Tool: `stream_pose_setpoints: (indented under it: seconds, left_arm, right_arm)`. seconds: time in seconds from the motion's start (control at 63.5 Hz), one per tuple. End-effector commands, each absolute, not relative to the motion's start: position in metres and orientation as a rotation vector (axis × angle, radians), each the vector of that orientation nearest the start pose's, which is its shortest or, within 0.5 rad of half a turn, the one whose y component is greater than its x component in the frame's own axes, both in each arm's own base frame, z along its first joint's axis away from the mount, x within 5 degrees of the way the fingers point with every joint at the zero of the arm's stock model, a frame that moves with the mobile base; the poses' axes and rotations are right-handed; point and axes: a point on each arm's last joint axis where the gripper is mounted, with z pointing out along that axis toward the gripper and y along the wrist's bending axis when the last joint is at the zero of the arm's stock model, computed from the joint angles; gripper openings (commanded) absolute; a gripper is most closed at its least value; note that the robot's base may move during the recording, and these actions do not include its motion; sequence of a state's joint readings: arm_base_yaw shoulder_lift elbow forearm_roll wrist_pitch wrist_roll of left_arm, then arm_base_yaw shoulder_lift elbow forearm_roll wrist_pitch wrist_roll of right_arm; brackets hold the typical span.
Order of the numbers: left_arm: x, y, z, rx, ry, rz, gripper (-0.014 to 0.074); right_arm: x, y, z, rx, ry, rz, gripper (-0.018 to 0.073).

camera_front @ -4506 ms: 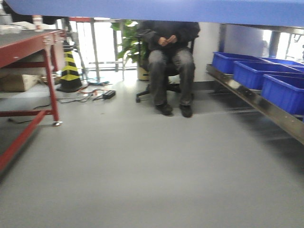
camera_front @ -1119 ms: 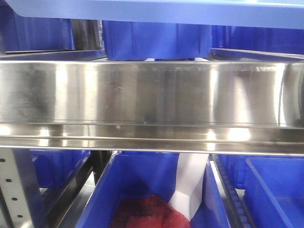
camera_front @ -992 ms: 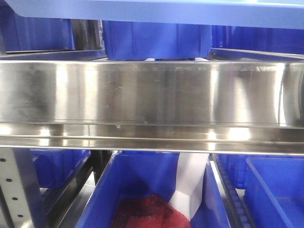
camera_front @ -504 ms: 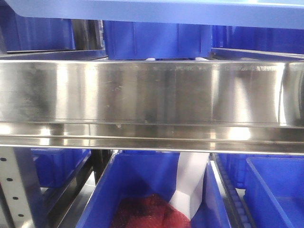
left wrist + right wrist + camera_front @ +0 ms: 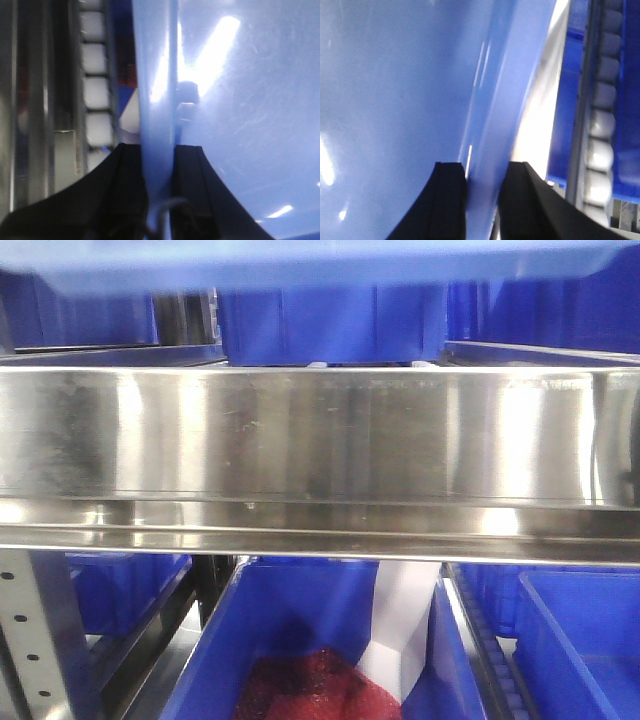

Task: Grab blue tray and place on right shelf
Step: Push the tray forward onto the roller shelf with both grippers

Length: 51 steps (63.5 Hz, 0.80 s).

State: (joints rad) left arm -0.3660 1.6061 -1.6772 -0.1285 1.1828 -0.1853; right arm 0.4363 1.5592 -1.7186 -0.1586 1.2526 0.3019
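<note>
Firmly, blue tray [image 5: 240, 100] rim clamped between left jaws, likewise between right jaws

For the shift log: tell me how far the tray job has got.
Done: the blue tray is grabbed, its rim clamped in the left pincer and the right pincer, and the robot faces the right shelf. In hand: the tray is held high, across the top of the front view. Left: setting it on the shelf and letting go.

Tray [image 5: 320, 262] is spanning frame top; shelf rail [image 5: 320, 430] is running across ctr, w/ upper bin [image 5: 330, 325] sitting behind it, lower bin [image 5: 290, 630] beneath, upright [image 5: 30, 640] lower left.
</note>
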Motion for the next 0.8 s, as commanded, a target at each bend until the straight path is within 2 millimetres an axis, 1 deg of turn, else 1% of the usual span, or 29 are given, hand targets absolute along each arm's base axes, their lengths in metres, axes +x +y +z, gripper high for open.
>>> stream_pose_setpoints:
  seconds: [0.0, 0.11, 0.236, 0.362, 0.441, 0.52, 0.551, 0.567, 0.583, 0.614, 0.63, 0.709, 0.74, 0.788]
  left_arm:
    - [0.323, -0.14, 0.401, 0.222, 2.515, -0.44, -0.0048]
    - [0.338, -0.145, 0.387, 0.222, 2.548, -0.429, -0.0048]
    - [0.348, -0.149, 0.373, 0.222, 2.589, -0.419, -0.0048]
    - [0.35, -0.15, 0.369, 0.222, 2.602, -0.416, -0.0039]
    - [0.35, -0.15, 0.369, 0.223, 2.606, -0.415, 0.0017]
    - [0.35, -0.15, 0.369, 0.232, 2.603, -0.413, 0.0125]
    - [0.35, -0.15, 0.369, 0.232, 2.603, -0.413, 0.0179]
    - [0.35, -0.15, 0.369, 0.231, 2.601, -0.413, 0.0221]
    - [0.35, -0.15, 0.369, 0.231, 2.601, -0.413, 0.025]
    - [0.35, -0.15, 0.369, 0.231, 2.601, -0.413, 0.032]
    - [0.35, -0.15, 0.369, 0.231, 2.601, -0.412, 0.0359]
    - [0.35, -0.15, 0.369, 0.232, 2.601, -0.41, 0.0461]
    - [0.35, -0.15, 0.369, 0.232, 2.601, -0.41, 0.0493]
    - [0.35, -0.15, 0.369, 0.232, 2.6, -0.407, 0.0512]
  right_arm:
    - [0.306, 0.129, 0.421, -0.218, 2.525, 0.089, 0.0057]
    - [0.323, 0.138, 0.4, -0.229, 2.579, 0.065, 0.0057]
    - [0.338, 0.144, 0.378, -0.24, 2.639, 0.037, 0.0057]
    - [0.343, 0.147, 0.368, -0.244, 2.663, 0.026, 0.0057]
    - [0.344, 0.148, 0.367, -0.245, 2.663, 0.026, 0.008]
    - [0.344, 0.148, 0.368, -0.245, 2.655, 0.029, 0.0178]
    - [0.344, 0.147, 0.368, -0.245, 2.655, 0.026, 0.0253]
    - [0.344, 0.147, 0.368, -0.245, 2.655, 0.026, 0.0287]
    - [0.344, 0.147, 0.368, -0.245, 2.654, 0.023, 0.0342]
    - [0.344, 0.147, 0.368, -0.245, 2.654, 0.02, 0.0419]
    - [0.344, 0.147, 0.368, -0.246, 2.655, 0.015, 0.0477]
    - [0.344, 0.145, 0.369, -0.243, 2.658, -0.003, 0.0646]
    - [0.344, 0.145, 0.369, -0.242, 2.656, -0.017, 0.064]
    - [0.344, 0.143, 0.37, -0.234, 2.652, -0.028, 0.0627]
